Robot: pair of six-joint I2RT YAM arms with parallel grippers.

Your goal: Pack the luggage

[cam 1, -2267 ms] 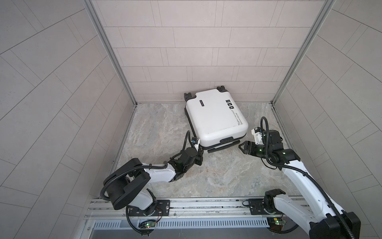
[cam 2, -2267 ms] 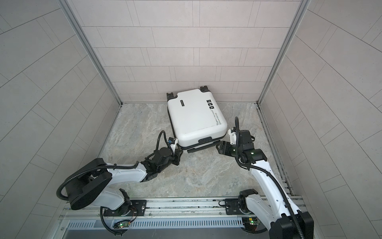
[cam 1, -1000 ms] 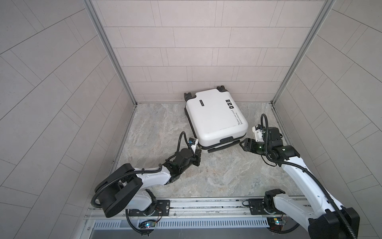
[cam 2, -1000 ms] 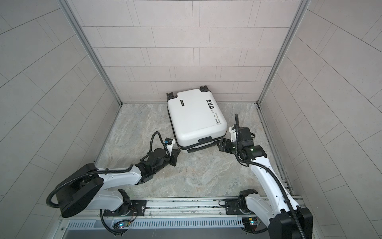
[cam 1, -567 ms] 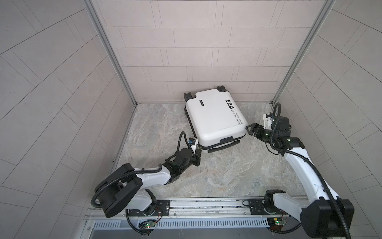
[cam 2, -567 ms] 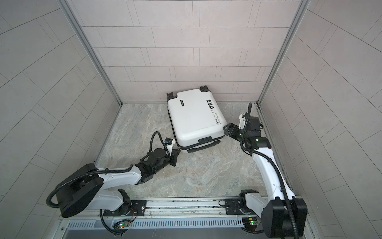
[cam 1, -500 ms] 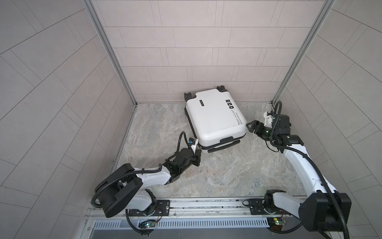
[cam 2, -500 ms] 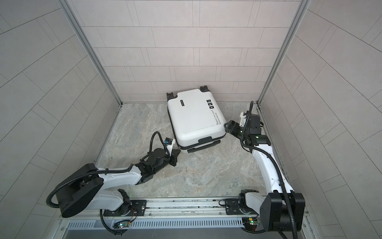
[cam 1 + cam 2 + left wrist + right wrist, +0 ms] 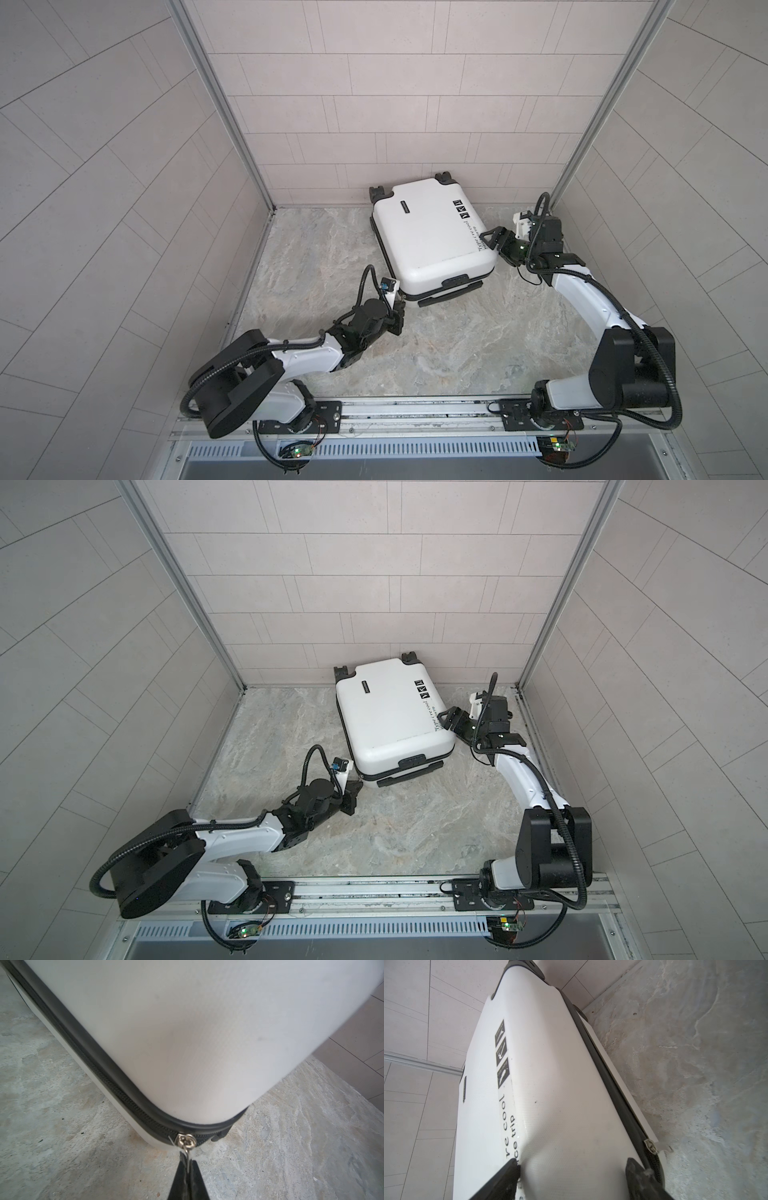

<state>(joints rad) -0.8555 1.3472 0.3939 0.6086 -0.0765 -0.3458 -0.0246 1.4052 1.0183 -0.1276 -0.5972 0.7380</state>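
While sweeping from the left, find the left gripper (image 9: 401, 300) (image 9: 358, 785) low over the marbled floor (image 9: 316, 257), at the near left corner of the luggage (image 9: 432, 237) (image 9: 390, 717). Note jaws pressed together, pinching the metal zipper pull (image 9: 188, 1152) at that corner, plain in the left wrist view. Place the luggage at the far middle of the floor, lying flat, white shell up, wheels (image 9: 444, 177) toward the far tiled wall (image 9: 374, 124), black handle (image 9: 451, 292) on the near end. Read black stickers (image 9: 502, 1053) and lettering (image 9: 508, 1126) along the right of its top face. Further right, meet the right gripper (image 9: 493, 243) (image 9: 449, 719) at the shell's right edge, jaws spread wide, one fingertip (image 9: 508, 1167) over the lettering, its mate beside the black zipper trim (image 9: 612, 1095). Cannot tell whether either tip touches. See a second zipper slider (image 9: 651, 1146) just beside that mate.
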